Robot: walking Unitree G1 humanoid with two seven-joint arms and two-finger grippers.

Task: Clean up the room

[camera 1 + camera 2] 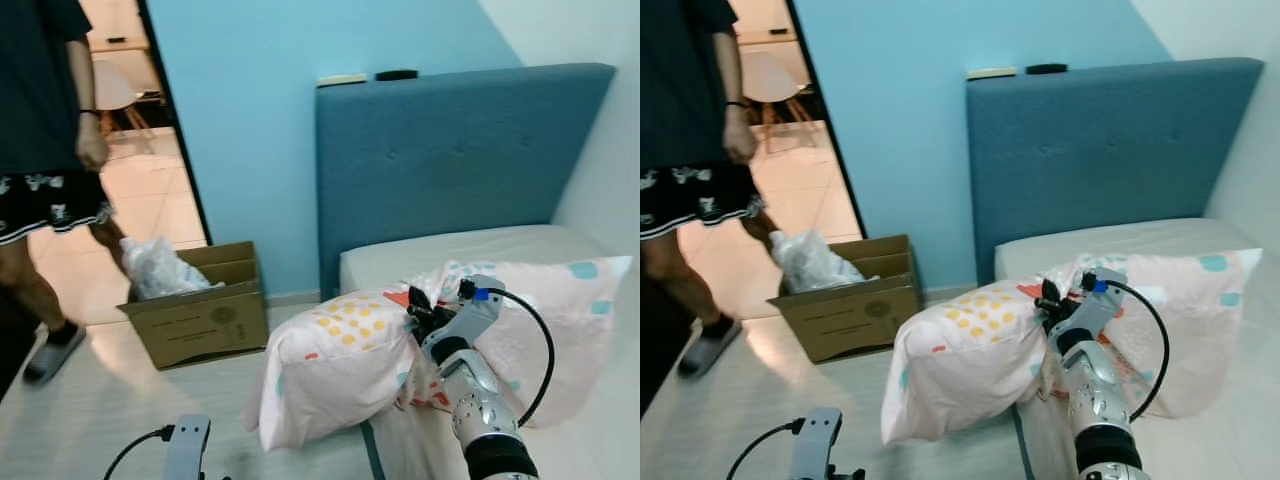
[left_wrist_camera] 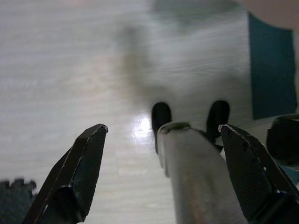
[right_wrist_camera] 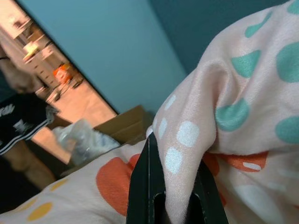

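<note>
A pale pink pillow with yellow, orange and teal dots hangs over the near corner of the bed. My right gripper is shut on a fold of its fabric; in the right wrist view the cloth is pinched between the black fingers. A second dotted pillow lies behind it on the mattress. My left gripper hangs low over the pale floor, open with nothing between its fingers. Its wrist shows at the bottom of the left eye view.
An open cardboard box holding a crumpled plastic bag stands on the floor by the blue wall. A person stands at the left near the doorway. A blue headboard backs the bed.
</note>
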